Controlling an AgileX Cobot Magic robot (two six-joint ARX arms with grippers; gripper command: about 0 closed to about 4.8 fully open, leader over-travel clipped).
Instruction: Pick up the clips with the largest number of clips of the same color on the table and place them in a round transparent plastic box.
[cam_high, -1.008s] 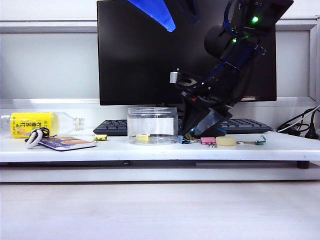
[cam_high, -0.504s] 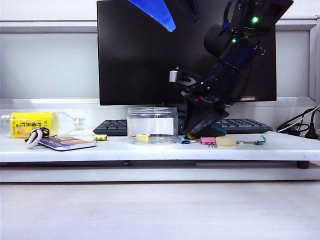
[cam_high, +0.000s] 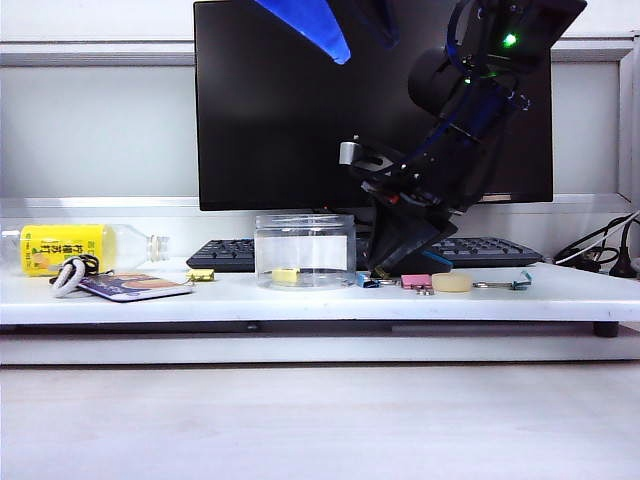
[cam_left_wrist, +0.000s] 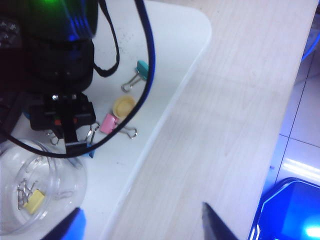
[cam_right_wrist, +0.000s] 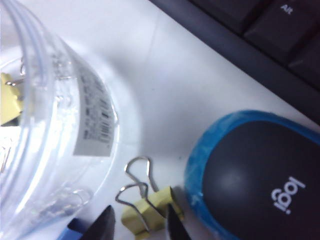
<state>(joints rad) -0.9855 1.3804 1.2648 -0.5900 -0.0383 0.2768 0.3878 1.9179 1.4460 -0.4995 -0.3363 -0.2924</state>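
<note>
The round transparent plastic box (cam_high: 305, 250) stands mid-table with one pale-yellow clip (cam_high: 286, 274) lying inside it; the same box (cam_left_wrist: 35, 190) and clip (cam_left_wrist: 34, 201) show in the left wrist view. Just right of the box (cam_right_wrist: 45, 125), my right gripper (cam_right_wrist: 139, 222) reaches down to the table and is part shut over another yellow clip (cam_right_wrist: 150, 210), whose wire handles point away. A third yellow clip (cam_high: 201, 274) lies further left on the table. My left gripper (cam_left_wrist: 142, 225) hangs high above the table's front edge, open and empty.
A blue mouse (cam_right_wrist: 255, 175) and a keyboard (cam_right_wrist: 260, 30) sit close behind the yellow clip under my right gripper. A pink clip (cam_high: 416, 281), a pale round lid (cam_high: 452, 283) and a teal clip (cam_high: 520, 282) lie to the right. A yellow-labelled bottle (cam_high: 70, 247) and a card (cam_high: 130, 287) lie at the far left.
My right gripper's jaws have drawn partly together over the yellow clip beside the box. Neither arm has shifted, and the left gripper stays part open.
</note>
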